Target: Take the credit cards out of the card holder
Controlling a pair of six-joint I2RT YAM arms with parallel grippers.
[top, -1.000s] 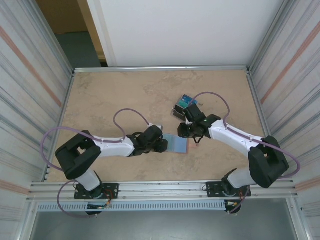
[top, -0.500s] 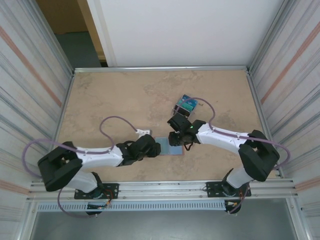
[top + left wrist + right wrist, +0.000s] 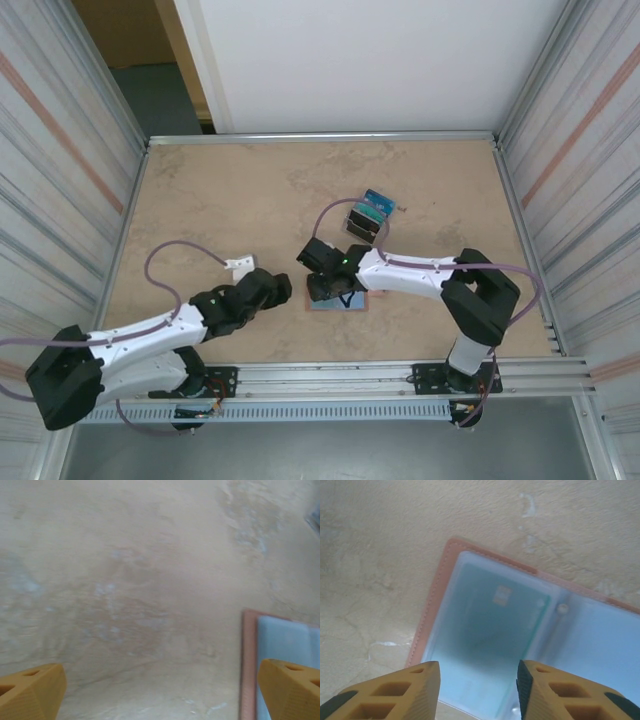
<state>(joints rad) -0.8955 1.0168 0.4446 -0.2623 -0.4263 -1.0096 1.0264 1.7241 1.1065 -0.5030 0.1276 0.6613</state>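
Desk (image 3: 200, 200): marbled beige.
Card holder (image 3: 432, 615): lying open, flat.
Left tool (image 3: 162, 690): released wide, empty; card holder beside my right fingertip.
Right tool (image 3: 477, 690): released, empty; card holder just below.
Credit card (image 3: 490, 625): teal, seemingly inside a clear sleeve, blurred.

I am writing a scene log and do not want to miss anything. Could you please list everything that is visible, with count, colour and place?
card holder: one, salmon-pink with blue inside, lying open on the table, front centre
credit card: one clearly seen, light blue-green, in the holder's clear pocket
plastic box: one, clear with blue-teal top, behind the holder
table: one, beige marbled
left gripper: one, yellow fingers, open, left of the holder, empty
right gripper: one, yellow fingers, open, above the holder
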